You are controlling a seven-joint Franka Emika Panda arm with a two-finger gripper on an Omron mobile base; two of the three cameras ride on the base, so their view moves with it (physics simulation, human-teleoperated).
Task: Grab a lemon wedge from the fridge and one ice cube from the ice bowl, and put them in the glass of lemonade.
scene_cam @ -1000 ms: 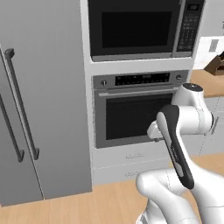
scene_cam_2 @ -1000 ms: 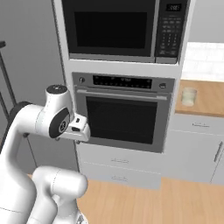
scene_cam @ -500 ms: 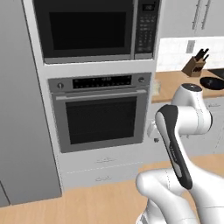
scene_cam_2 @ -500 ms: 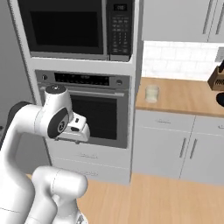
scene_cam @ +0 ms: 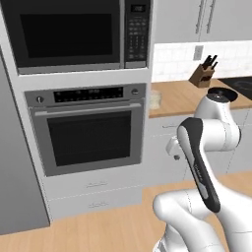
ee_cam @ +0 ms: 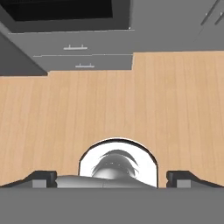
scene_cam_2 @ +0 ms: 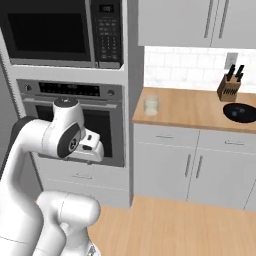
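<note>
The arm is folded, with the end effector point(ee_cam: 112, 179) pointed down at the wood floor point(ee_cam: 131, 100) in front of the oven point(scene_cam: 88, 129). In the hand view both dark fingertips point(ee_cam: 41, 178) sit at the far left and far right of the bottom edge, so the fingers stand wide apart with nothing between them. In the left base view the wrist lies right of the oven, level with the lower cabinets; in the right base view it overlaps the oven door. The glass point(scene_cam_2: 151, 105) stands on the bench point(scene_cam_2: 200, 107) just right of the oven column, near the bench's left end and close to its front edge; in the left base view the glass point(scene_cam: 155, 100) shows as a pale shape at the same spot, and its contents cannot be made out clearly at this resolution. A grey panel at the left edge of the left base view, left of the oven, is the front of the fridge's right door; the handles are out of frame. A microwave point(scene_cam: 74, 32) is mounted directly above the oven. A knife block point(scene_cam_2: 230, 86) stands at the back of the bench, well right of the glass, against the white tile wall. A dark round plate point(scene_cam_2: 241, 112) lies in front of the knife block, toward the right edge. Two drawers point(ee_cam: 83, 54) with small bar handles sit below the oven, at floor level.
</note>
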